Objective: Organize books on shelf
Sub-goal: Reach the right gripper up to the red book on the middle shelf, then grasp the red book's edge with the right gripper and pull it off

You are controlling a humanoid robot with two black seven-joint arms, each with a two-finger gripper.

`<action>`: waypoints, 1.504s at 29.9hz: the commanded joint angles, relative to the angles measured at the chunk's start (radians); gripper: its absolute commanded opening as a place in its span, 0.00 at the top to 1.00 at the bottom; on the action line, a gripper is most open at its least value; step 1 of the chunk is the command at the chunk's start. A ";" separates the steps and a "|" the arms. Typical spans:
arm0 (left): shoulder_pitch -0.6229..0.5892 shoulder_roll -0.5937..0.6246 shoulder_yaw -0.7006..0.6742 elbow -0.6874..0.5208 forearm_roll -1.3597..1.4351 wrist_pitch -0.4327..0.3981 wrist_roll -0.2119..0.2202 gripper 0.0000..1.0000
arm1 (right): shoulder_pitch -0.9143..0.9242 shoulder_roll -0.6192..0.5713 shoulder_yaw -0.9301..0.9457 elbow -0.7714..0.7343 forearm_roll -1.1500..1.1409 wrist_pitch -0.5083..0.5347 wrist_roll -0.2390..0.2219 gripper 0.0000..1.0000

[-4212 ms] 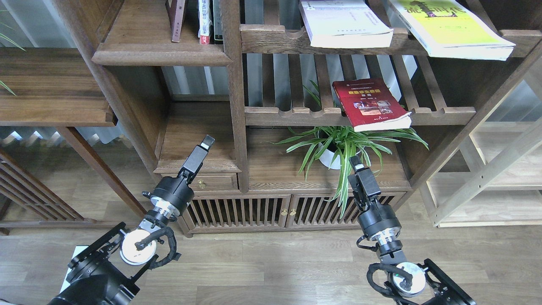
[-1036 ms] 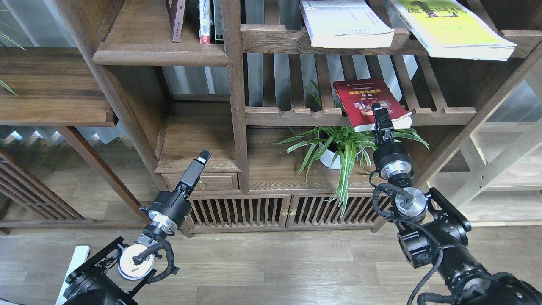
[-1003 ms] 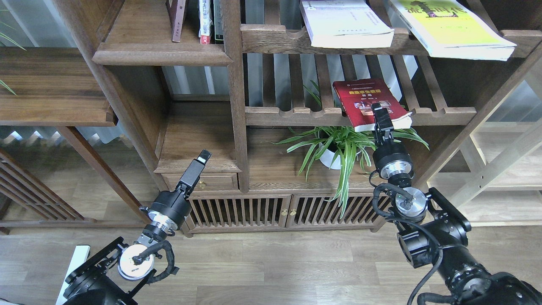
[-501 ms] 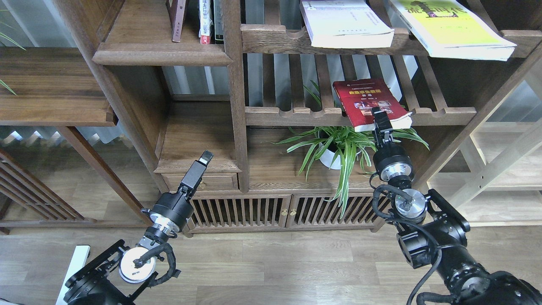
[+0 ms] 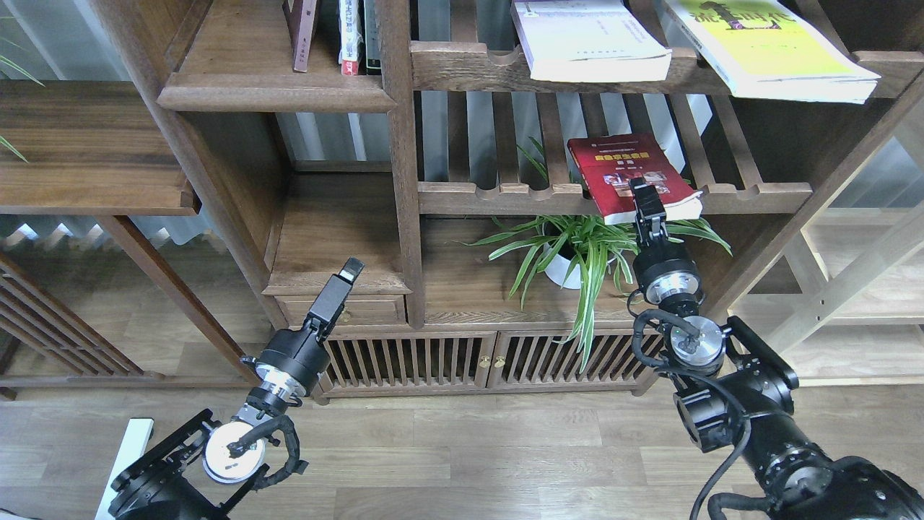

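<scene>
- Nothing's been shelved yet, it seems: the shelf (image 5: 274, 92) is shared only with slim volumes.
- The red book (image 5: 626, 173), white book (image 5: 588, 40) and yellow-green book (image 5: 769, 45) are left flat on slatted racks.
- The right gripper (image 5: 642, 201) is placed at the red book's front edge; grip can't be told.
- The left gripper (image 5: 349, 270) is held low, away from the books; its state can't be told either.

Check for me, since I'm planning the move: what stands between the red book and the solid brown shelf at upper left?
In the head view, the bookcase's upright post separates the red book from the shelf.

Yellow-green book (image 5: 765, 47) cut off by top edge; right gripper (image 5: 644, 198) jaws indistinct
</scene>
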 commanded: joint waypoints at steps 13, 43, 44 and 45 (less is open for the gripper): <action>0.002 0.000 0.002 -0.001 0.001 0.000 0.002 0.01 | 0.009 0.000 0.009 -0.018 0.000 0.007 0.005 0.60; 0.023 0.000 0.012 0.004 0.001 0.000 0.002 0.01 | -0.082 -0.014 -0.025 -0.004 -0.005 0.248 -0.011 0.95; 0.023 0.000 0.012 0.004 0.001 0.000 0.002 0.01 | -0.086 -0.014 -0.031 -0.004 -0.005 0.248 -0.012 0.95; 0.023 0.000 0.012 0.005 0.001 0.000 0.002 0.01 | -0.092 -0.014 -0.036 -0.004 -0.005 0.248 -0.014 0.95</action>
